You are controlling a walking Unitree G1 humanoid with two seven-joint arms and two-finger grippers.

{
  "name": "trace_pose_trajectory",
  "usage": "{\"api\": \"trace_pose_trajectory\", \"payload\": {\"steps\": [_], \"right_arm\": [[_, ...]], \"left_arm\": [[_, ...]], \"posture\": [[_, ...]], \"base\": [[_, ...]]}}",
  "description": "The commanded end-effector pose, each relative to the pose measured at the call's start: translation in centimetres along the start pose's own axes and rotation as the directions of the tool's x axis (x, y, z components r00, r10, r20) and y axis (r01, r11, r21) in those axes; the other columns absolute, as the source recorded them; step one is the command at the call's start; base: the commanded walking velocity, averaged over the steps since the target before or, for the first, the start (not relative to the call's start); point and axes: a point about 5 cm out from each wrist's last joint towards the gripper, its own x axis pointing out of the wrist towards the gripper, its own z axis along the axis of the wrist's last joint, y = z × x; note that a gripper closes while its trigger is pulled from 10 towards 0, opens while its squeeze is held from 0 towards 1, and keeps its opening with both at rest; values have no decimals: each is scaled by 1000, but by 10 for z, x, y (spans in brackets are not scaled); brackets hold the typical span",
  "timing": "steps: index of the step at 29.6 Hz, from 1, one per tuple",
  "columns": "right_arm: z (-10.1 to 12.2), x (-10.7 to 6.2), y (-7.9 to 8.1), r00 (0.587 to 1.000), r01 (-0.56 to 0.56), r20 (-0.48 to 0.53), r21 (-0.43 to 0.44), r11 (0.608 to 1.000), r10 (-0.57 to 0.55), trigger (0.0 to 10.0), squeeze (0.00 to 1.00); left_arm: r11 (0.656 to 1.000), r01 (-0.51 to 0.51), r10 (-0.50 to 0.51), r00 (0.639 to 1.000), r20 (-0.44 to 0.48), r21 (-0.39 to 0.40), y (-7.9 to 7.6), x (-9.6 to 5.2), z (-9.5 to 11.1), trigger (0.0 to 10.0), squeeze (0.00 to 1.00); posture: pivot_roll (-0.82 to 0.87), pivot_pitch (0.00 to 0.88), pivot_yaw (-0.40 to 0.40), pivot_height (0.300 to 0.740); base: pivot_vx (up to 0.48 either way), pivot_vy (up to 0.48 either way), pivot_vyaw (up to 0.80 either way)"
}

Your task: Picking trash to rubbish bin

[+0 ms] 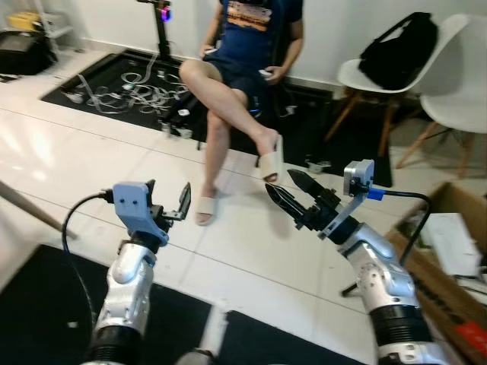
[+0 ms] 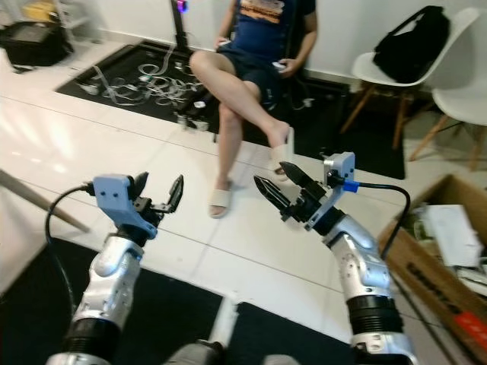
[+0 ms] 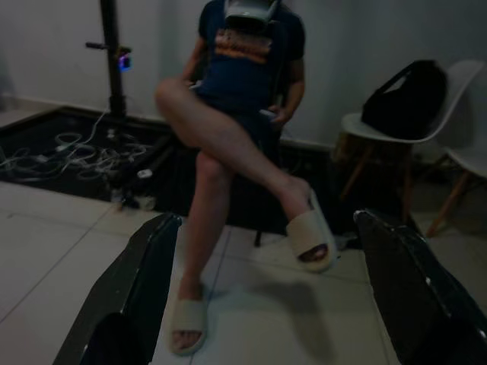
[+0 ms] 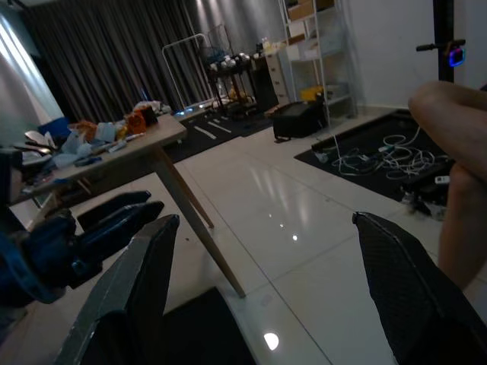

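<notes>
While no trash is in either gripper, this is how things stand.

Trash: I cannot pick out a loose piece of trash on the shiny white tile floor (image 1: 91, 152). The job looks like it is only starting.

Bin: the brown cardboard box (image 1: 445, 285) at the lower right of the frame holds white papers and scraps. It may be the rubbish bin, but I cannot be sure.

Right gripper (image 1: 288, 196): near the middle of the frame, raised over the floor. Its two long black fingers (image 1: 306, 185) are spread apart and hold nothing. It points toward the person's feet, I think because it is ready to reach.

Left gripper (image 1: 169, 204): at the lower left, held up too. Its fingers are spread wide with nothing between them. I think both are kept high so they do not bump the floor while the robot looks around.

Person: a person in a dark blue shirt (image 1: 247, 38) sits at the top middle with legs crossed. One cream slipper (image 1: 205, 208) is flat on the tiles and the other hangs off the raised foot.

Around: a white chair with a black bag (image 1: 399, 49) is at the upper right. A tangle of white cables on a black mat (image 1: 137, 95) is at the upper left. A wooden table with bright clutter (image 4: 114, 144) shows in the right wrist view.
</notes>
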Motion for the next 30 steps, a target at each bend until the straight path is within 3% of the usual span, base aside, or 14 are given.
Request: {"api": "trace_pose_trajectory", "payload": {"steps": [1,30], "right_arm": [[-1,5,2,1000,-19,-2,-3,1000,19,10000,0],[-1,4,2,1000,-18,0,-2,1000,18,10000,0]], "left_arm": [[1000,-20,20,1000,-20,1,4,-5,-5,10000,0],[1000,-20,20,1000,-17,-2,4,-5,-4,10000,0]], "posture": [[-59,0,-33,740],[-60,0,-31,740]], "base": [[0,0,763],[0,0,765]]}}
